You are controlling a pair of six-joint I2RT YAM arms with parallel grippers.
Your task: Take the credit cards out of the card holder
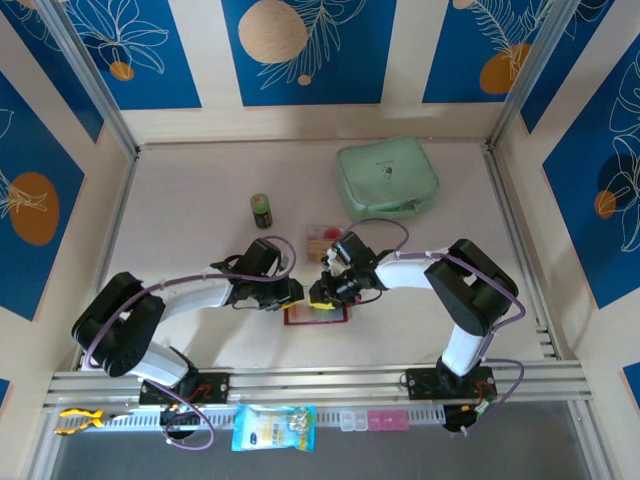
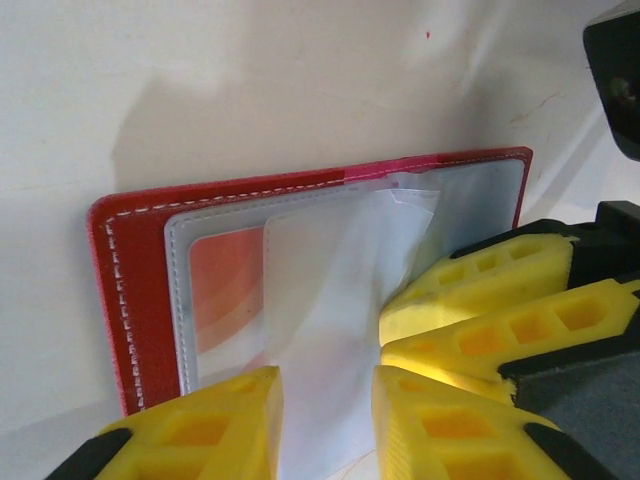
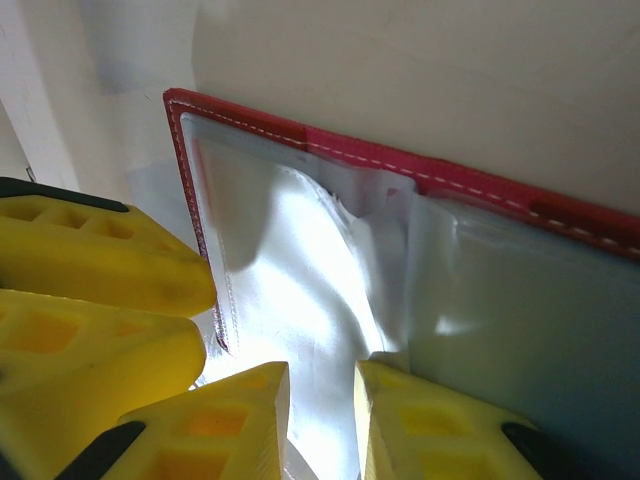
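Left tool (image 1: 296, 296) low over the left part of the card holder (image 1: 318, 317); in the left wrist view, yellow fingers (image 2: 210, 430) standing apart, released, with a sheet of clear sleeve (image 2: 320, 300) lying in the gap. Beyond the left arm, a small gap from it, a small dark-green bottle (image 1: 261, 210) upright on the pale surface (image 1: 180, 200). Card holder open and flat on the surface near the front edge, between the two tools; red cover with white stitching, clear sleeves facing up; an orange card (image 2: 225, 290) seen through the left pocket, inside the holder. Beyond the holder, near it, a loose card (image 1: 322, 238), white with red and yellow, flat on the surface. Right tool (image 3: 322, 420) down on the holder from the right, tips close beside those of the left tool; fingers a little apart, a crumpled raised fold of sleeve running into the gap — cannot tell whether pinched or only touched. Farther right and toward the back, a mint-green pouch (image 1: 388, 180) lying flat, well apart from the holder.
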